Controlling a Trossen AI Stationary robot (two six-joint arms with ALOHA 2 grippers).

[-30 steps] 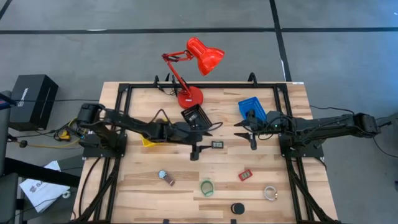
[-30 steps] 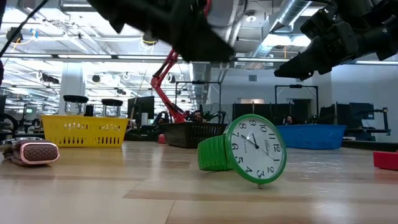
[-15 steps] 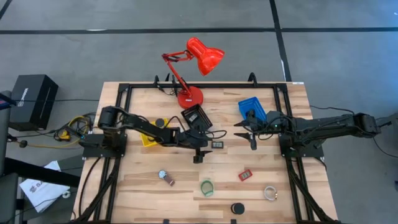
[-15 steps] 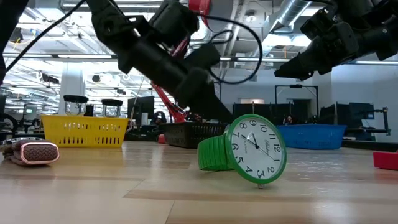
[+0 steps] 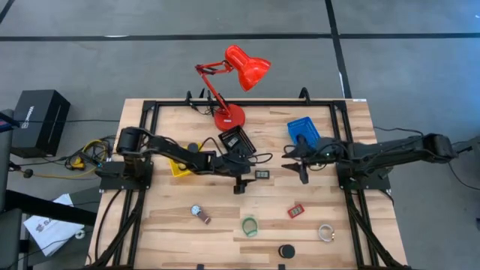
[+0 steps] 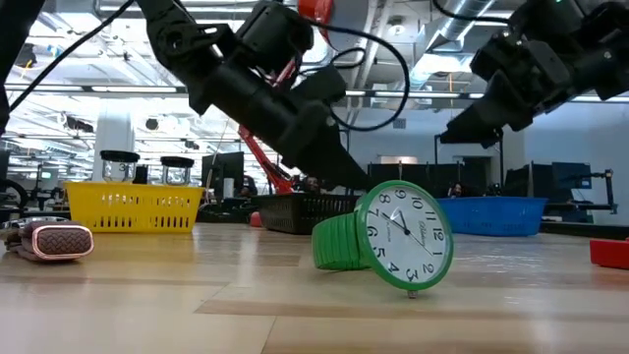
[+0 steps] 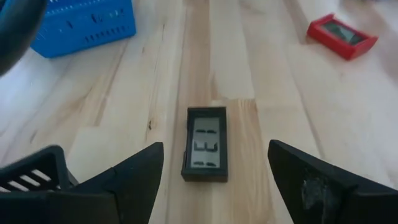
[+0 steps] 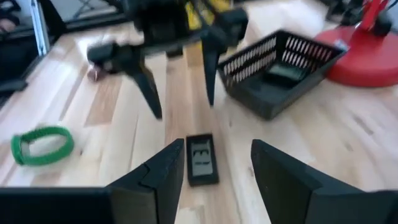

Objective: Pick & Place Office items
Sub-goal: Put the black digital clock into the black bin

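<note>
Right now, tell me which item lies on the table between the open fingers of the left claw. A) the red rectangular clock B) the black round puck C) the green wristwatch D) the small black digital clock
D: in the left wrist view the small black digital clock lies flat on the wood between the spread fingers of the left claw.

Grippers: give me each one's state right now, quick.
Left end effector: open, empty, above the black digital clock.
Right end effector: open, empty, near the same clock.
</note>
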